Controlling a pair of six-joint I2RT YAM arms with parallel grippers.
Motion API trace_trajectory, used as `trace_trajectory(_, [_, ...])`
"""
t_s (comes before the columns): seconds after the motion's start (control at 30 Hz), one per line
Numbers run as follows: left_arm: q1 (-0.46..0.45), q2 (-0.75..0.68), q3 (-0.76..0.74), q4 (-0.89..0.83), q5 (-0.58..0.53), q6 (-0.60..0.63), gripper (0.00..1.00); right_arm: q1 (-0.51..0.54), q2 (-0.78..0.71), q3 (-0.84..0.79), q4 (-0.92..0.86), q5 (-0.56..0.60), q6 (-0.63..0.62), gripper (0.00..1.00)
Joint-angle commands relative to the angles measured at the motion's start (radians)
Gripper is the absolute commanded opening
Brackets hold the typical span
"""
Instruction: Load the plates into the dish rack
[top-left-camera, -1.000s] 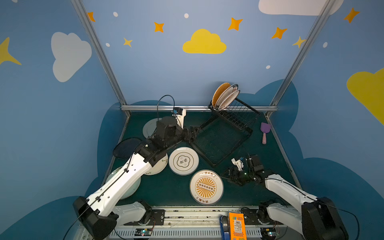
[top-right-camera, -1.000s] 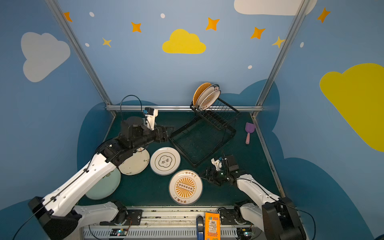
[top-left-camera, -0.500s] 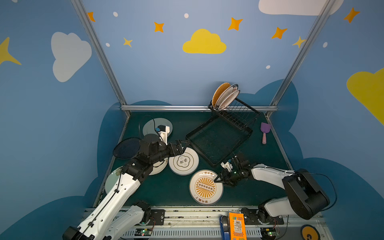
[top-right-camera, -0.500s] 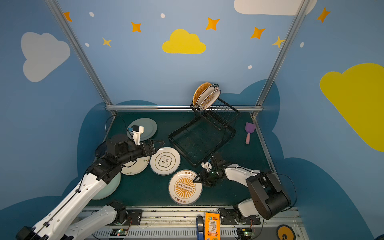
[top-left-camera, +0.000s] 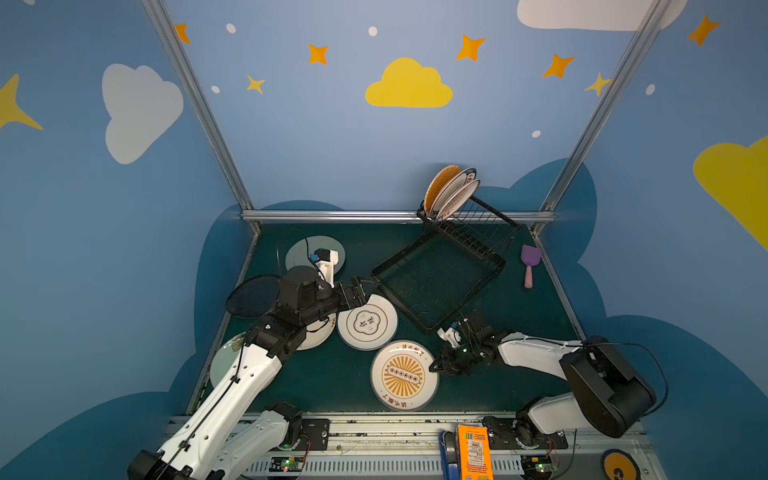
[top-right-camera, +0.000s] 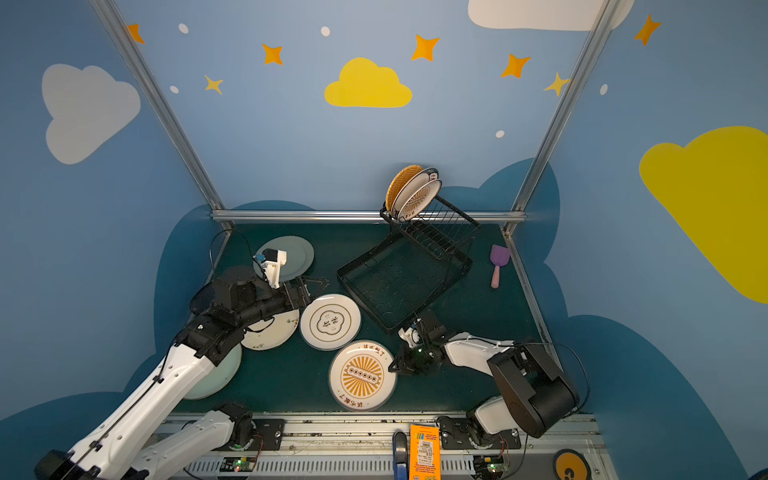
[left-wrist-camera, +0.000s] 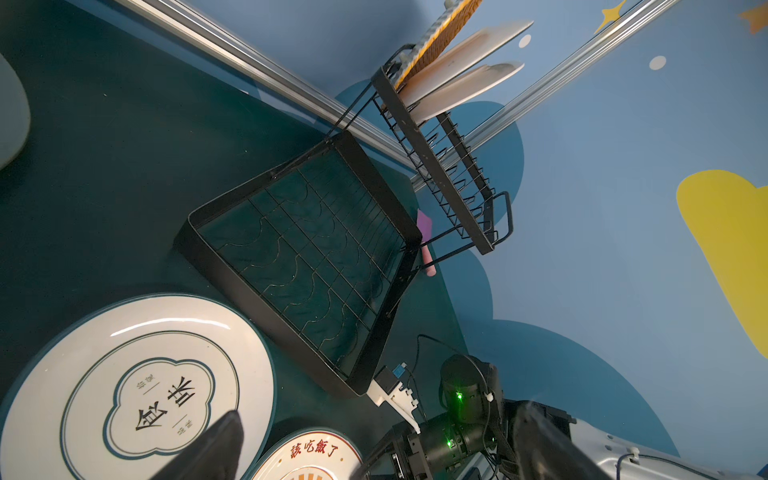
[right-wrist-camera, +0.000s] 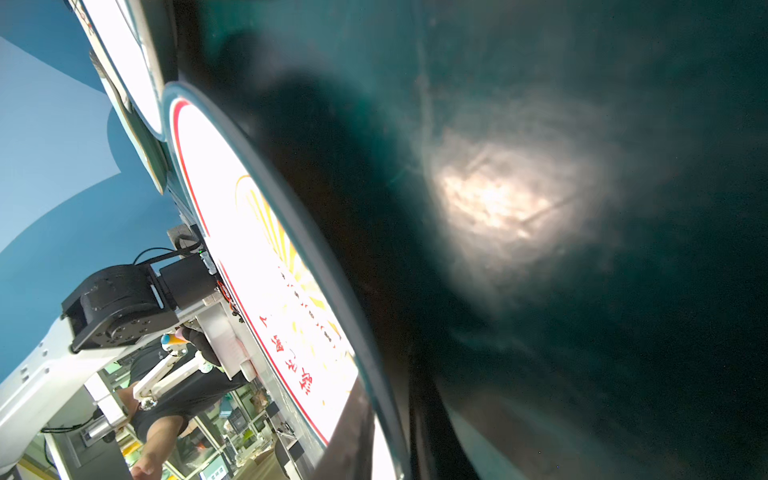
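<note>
Nearest the front, the white round plate with orange sunburst (top-left-camera: 403, 376) lies flat on the dark green tabletop (top-left-camera: 332, 382). The right gripper (top-left-camera: 434, 368) pinches its rim. Behind it lies the white round plate with black flower outline (top-left-camera: 367, 322). The left gripper (top-left-camera: 361, 289) is near that plate's far edge, fingers spread and empty. Farthest, the black metal wire dish rack (top-left-camera: 469, 232) holds three tilted plates (top-left-camera: 453, 193) on edge at one end.

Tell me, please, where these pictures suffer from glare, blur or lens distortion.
Right wrist view: the sunburst plate is overexposed to plain white, and a blurred glare patch lies on the table mat. Left wrist view: the dish rack is sharp and evenly lit. In both top views: the frame posts lean outward, a wide-angle effect.
</note>
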Motion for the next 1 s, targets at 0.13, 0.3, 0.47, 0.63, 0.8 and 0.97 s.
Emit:
trace_trajectory(0.13, [0.009, -0.029, -0.010, -0.002, -0.016, -0.008, 1.00, 0.033, -0.017, -0.016, -0.018, 0.063, 0.019, 0.05])
trace_trajectory(0.3, [0.012, -0.049, -0.006, -0.033, -0.047, 0.002, 1.00, 0.045, -0.095, 0.023, -0.085, 0.060, 0.020, 0.00])
trace_trajectory(0.47, [0.018, -0.072, -0.005, -0.068, -0.077, 0.016, 1.00, 0.047, -0.158, 0.066, -0.158, 0.041, 0.017, 0.00])
trace_trajectory(0.63, [0.030, -0.092, -0.002, -0.089, -0.090, 0.022, 1.00, 0.056, -0.198, 0.121, -0.197, -0.018, 0.006, 0.00])
trace_trajectory(0.8, [0.056, -0.115, 0.000, -0.112, -0.100, 0.017, 1.00, 0.082, -0.194, 0.184, -0.228, -0.071, -0.013, 0.00])
trace_trajectory(0.97, [0.143, -0.129, 0.012, -0.140, -0.025, -0.043, 1.00, 0.074, -0.186, 0.288, -0.220, -0.113, 0.008, 0.00])
